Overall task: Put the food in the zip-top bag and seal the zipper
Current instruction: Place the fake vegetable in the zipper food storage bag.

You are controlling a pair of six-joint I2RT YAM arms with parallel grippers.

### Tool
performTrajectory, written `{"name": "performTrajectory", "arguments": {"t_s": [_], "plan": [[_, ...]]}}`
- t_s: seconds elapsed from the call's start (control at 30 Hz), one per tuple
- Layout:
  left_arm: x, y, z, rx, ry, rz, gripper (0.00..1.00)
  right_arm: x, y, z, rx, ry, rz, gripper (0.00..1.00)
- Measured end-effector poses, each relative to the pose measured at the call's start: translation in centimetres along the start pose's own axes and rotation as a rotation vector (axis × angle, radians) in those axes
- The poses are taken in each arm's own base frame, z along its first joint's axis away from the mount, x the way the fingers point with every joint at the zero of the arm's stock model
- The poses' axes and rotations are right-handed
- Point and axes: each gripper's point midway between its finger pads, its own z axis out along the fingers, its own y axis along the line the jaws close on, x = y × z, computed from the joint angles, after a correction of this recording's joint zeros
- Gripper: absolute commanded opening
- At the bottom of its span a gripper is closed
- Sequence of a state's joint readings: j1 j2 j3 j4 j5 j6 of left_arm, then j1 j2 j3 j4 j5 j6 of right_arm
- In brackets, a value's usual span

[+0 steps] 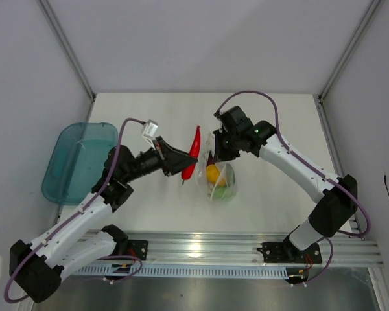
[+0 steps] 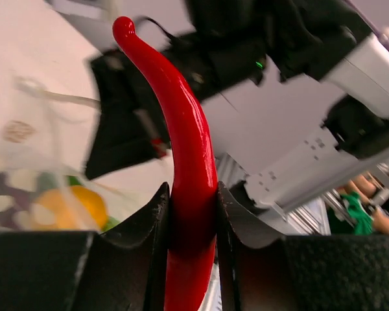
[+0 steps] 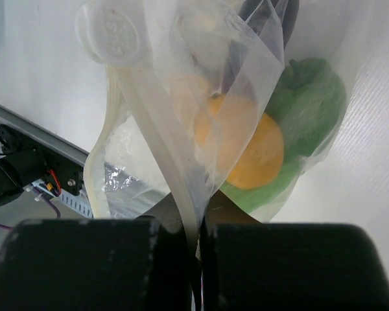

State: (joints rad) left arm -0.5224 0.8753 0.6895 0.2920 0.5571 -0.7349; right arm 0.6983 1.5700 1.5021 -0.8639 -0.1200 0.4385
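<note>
My left gripper (image 1: 185,162) is shut on the red chili (image 1: 193,153), which sticks up between its fingers in the left wrist view (image 2: 189,194), just left of the bag. My right gripper (image 1: 215,150) is shut on the mouth edge of the clear zip-top bag (image 1: 219,180) and holds it up; the pinch shows in the right wrist view (image 3: 196,220). The zipper strip (image 3: 152,139) runs down into the jaws. Inside the bag lie the yellow pepper (image 3: 249,149), green vegetables (image 3: 311,97) and the dark eggplant (image 1: 210,159).
A teal translucent tray (image 1: 74,162) stands at the table's left edge. The metal rail (image 1: 246,249) with the arm bases runs along the near edge. White walls enclose the table at the back and sides.
</note>
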Motion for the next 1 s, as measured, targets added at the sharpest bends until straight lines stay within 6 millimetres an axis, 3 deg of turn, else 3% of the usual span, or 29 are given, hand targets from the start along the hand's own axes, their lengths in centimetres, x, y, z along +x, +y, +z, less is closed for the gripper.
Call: {"name": "performTrajectory", "arguments": {"t_s": [0.1, 0.17, 0.27, 0.5, 0.8, 1.0], "plan": [[2.4, -2.5, 0.8, 0.082, 0.057, -0.019, 0.01, 0.0, 0.0, 0.1, 0.005, 0.000, 0.012, 0.00], [3.4, -3.1, 1.3, 0.105, 0.074, -0.044, 0.01, -0.1, 0.0, 0.1, 0.007, -0.001, 0.017, 0.00], [5.0, -2.0, 2.4, 0.081, 0.118, -0.119, 0.00, 0.0, 0.1, 0.1, 0.008, -0.003, 0.021, 0.00], [9.6, 2.8, 4.0, -0.117, 0.250, -0.345, 0.00, -0.1, -0.2, 0.1, 0.034, -0.011, 0.032, 0.00], [9.5, 5.2, 4.0, -0.339, 0.227, -0.468, 0.01, -0.1, 0.1, 0.0, 0.034, -0.017, 0.045, 0.00], [7.7, 5.2, 5.9, -0.461, 0.224, -0.477, 0.01, -0.5, 0.8, -0.3, 0.020, -0.030, 0.039, 0.00]]}}
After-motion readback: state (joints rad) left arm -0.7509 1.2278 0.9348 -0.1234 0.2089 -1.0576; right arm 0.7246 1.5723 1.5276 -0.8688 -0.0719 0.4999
